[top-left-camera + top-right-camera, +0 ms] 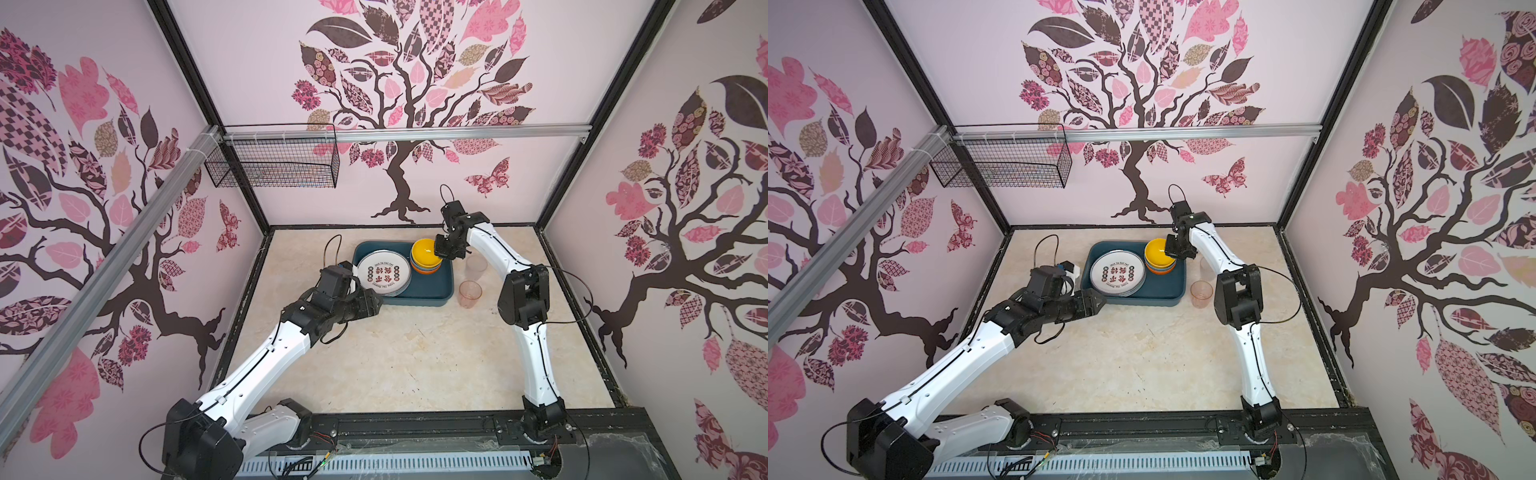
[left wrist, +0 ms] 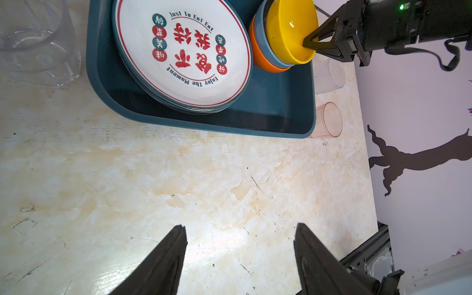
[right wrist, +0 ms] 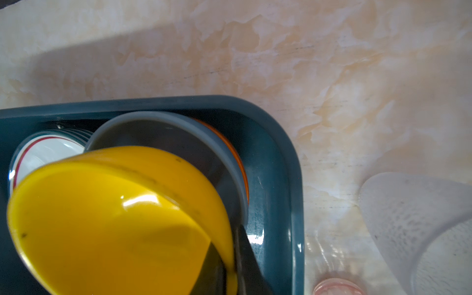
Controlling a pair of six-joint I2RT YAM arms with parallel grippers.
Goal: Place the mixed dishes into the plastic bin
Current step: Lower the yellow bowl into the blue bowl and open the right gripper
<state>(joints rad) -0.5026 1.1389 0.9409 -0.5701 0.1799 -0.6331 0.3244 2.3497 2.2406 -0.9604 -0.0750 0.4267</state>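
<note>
The teal plastic bin [image 1: 436, 293] [image 1: 1167, 293] [image 2: 255, 120] stands at the back of the table. In it lie a stack of white printed plates [image 1: 383, 272] [image 2: 184, 51] and a blue bowl [image 3: 166, 135] nested in an orange bowl [image 3: 231, 148]. My right gripper [image 1: 439, 250] [image 3: 229, 242] is shut on the rim of a yellow bowl [image 1: 424, 252] [image 3: 102, 217], which is tilted over the blue bowl. A clear cup [image 1: 476, 266] and a pinkish cup [image 1: 470, 293] stand on the table right of the bin. My left gripper [image 1: 376, 305] [image 2: 240, 229] is open and empty over the table by the bin's front left corner.
A black wire mesh basket [image 1: 274, 160] hangs from the rail on the back wall. A clear plastic vessel [image 2: 38, 43] stands left of the bin, hidden by my left arm in both top views. Patterned walls close three sides.
</note>
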